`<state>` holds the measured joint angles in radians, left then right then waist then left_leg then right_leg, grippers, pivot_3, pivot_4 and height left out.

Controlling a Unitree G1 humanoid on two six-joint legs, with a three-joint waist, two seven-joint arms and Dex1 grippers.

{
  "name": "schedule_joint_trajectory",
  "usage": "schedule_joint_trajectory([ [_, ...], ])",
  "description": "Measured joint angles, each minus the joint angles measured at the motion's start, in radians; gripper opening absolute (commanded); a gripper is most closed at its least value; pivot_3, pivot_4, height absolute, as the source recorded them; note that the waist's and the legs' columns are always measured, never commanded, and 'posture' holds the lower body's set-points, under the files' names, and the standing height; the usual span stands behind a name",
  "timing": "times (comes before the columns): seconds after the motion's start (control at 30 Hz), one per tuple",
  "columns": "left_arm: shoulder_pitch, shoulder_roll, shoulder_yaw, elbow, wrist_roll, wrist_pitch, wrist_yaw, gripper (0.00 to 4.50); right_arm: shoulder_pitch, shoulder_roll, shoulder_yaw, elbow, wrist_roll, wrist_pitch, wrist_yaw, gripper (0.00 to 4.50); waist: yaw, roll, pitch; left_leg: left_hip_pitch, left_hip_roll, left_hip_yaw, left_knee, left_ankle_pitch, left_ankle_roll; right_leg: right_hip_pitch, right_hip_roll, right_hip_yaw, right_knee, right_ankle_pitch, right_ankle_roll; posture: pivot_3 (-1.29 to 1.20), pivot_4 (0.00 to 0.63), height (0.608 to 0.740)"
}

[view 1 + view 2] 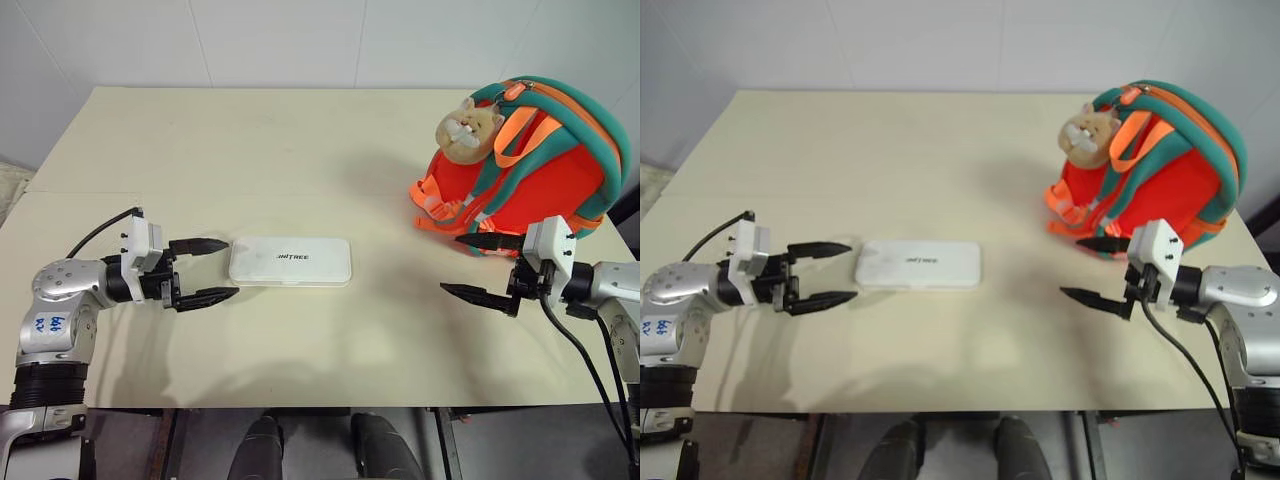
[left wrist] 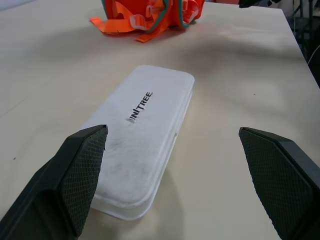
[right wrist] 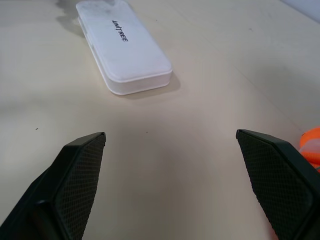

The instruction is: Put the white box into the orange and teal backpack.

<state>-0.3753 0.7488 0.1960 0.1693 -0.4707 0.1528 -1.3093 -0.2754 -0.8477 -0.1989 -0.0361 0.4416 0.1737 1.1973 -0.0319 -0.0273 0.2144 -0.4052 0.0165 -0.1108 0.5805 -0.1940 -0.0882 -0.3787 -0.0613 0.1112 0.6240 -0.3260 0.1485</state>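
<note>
My left gripper (image 1: 207,270) gapes beside the white box (image 1: 290,261) mid-table; my right gripper (image 1: 482,266) gapes below the right-edge backpack (image 1: 530,150).

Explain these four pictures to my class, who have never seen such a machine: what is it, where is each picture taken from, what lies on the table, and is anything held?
This is a two-armed robot. Two pictures come from cameras on its head, looking down over its arms; the other two come from a camera on each wrist, looking along that gripper's black fingers. On the pale table lies the white box, flat, lettered on top. The orange and teal backpack, with a plush animal on it, stands at the robot's right. The left gripper is open just beside the box's end. The right gripper is open near the backpack. Nothing is held.
</note>
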Motion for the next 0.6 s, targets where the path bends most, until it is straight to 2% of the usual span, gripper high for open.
schedule_joint_trajectory([
  [0.43, -0.027, 0.018, 0.003, 0.049, 0.001, -0.004, 0.019, 4.47, -0.025, 0.069, 0.026, -0.07, 0.011, 0.05, -0.073, 4.43, -0.001, 0.0, 0.0, 0.001, 0.0, 0.0, 0.0, 0.0, 0.0, 0.0, 0.0, 0.0, 0.001, 0.0, 0.0, 0.0, 0.15, 0.74],
  [0.5, -0.038, 0.02, 0.006, 0.064, 0.002, -0.013, 0.018, 4.08, -0.024, 0.096, 0.05, -0.098, 0.013, 0.065, -0.086, 4.5, -0.002, 0.0, 0.0, 0.001, 0.0, 0.0, 0.0, 0.0, 0.0, 0.0, 0.0, 0.0, 0.001, 0.0, 0.0, 0.0, 0.15, 0.74],
  [0.6, -0.039, 0.032, 0.026, 0.072, 0.002, -0.026, 0.019, 3.3, -0.025, 0.134, 0.094, -0.111, -0.001, 0.063, -0.108, 3.88, -0.002, 0.0, 0.0, 0.0, 0.0, 0.0, 0.0, 0.0, 0.0, 0.0, 0.0, 0.0, 0.001, 0.0, 0.0, 0.0, 0.15, 0.74],
])
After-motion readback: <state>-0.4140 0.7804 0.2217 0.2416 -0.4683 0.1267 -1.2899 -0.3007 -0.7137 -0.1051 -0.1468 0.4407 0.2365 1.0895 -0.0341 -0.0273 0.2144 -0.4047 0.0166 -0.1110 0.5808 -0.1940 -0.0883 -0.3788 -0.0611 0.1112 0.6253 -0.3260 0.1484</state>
